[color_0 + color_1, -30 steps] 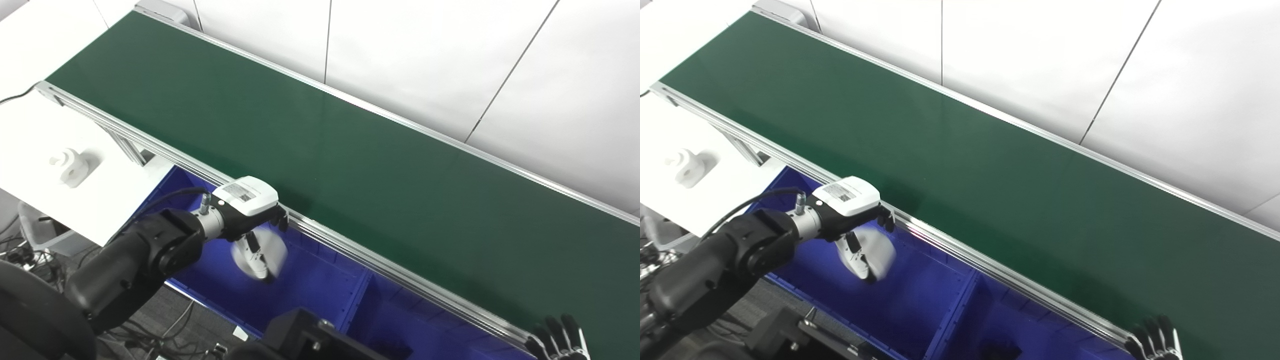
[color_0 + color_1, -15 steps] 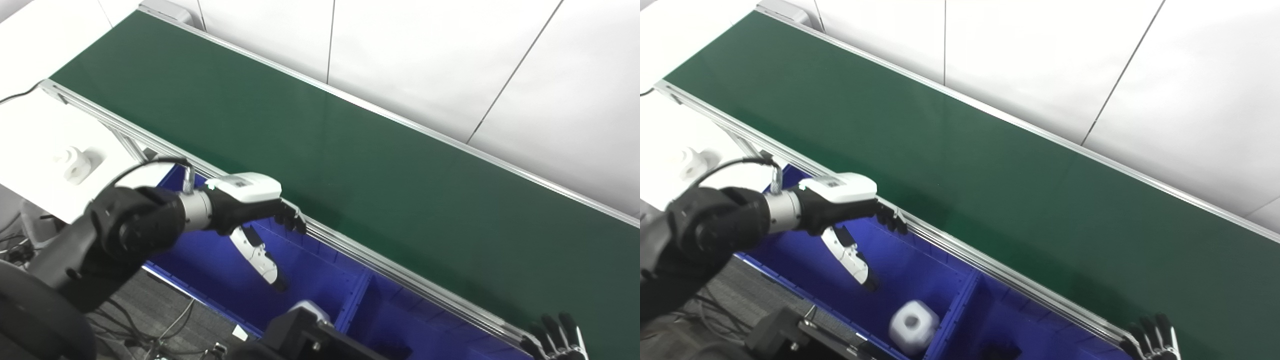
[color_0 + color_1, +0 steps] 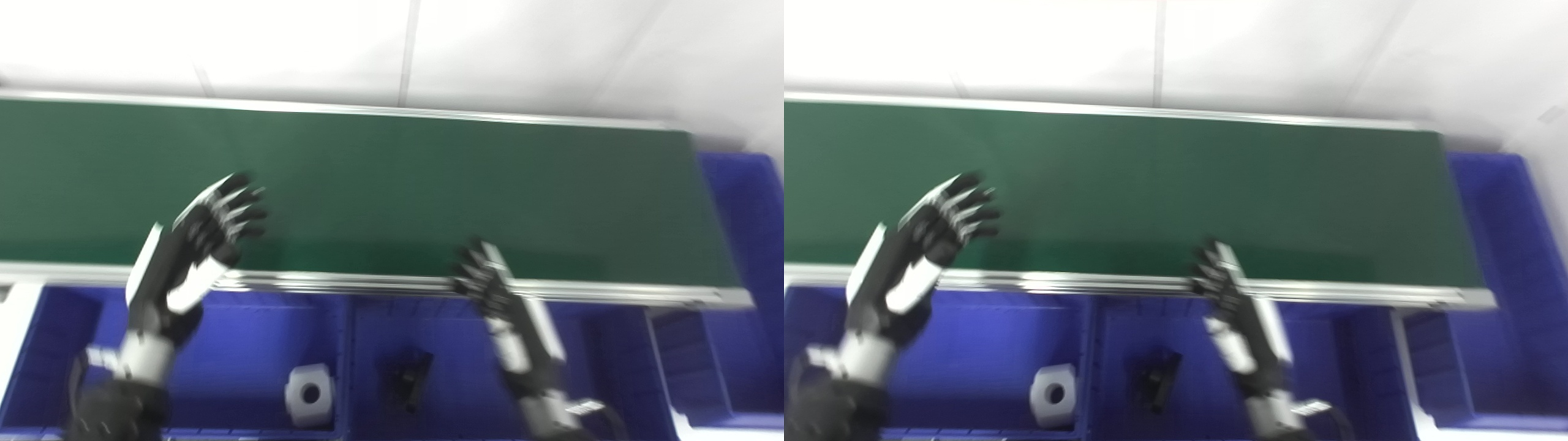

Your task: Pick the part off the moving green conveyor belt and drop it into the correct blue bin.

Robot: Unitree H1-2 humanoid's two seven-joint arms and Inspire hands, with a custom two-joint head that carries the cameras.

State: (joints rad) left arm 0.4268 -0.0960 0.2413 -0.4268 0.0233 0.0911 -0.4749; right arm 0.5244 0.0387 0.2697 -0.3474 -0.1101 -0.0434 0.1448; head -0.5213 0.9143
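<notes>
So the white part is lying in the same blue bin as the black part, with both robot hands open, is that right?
Not quite: the left eye view shows the white part in the left blue bin, while the black part lies in the neighbouring bin. Both the left robot hand and right robot hand are open.

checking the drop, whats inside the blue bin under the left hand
One white part with a round hole lies near the bin's right wall. The left hand and forearm cover some of the floor.

- You see both views smeared by motion blur; edges look soft.
- Bright, even light washes out the white wall (image 3: 520, 49).
- A soft shadow edges the green belt (image 3: 429, 184).
</notes>
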